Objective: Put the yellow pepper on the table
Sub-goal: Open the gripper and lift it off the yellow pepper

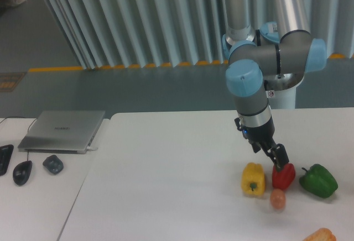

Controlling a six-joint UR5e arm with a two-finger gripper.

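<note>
The yellow pepper (253, 178) lies on its side on the white table (166, 186), its small green stem facing the camera. Nothing holds it. My gripper (275, 155) hangs above and to the right of it, tilted, just over the red pepper (283, 176). Its fingers look spread apart with nothing between them.
A green pepper (318, 180) sits right of the red one. A small tan egg (277, 199) lies in front of the red pepper. An orange-yellow lumpy item (321, 234) shows at the bottom edge. On the left desk are a laptop (63, 130) and a mouse (22, 172).
</note>
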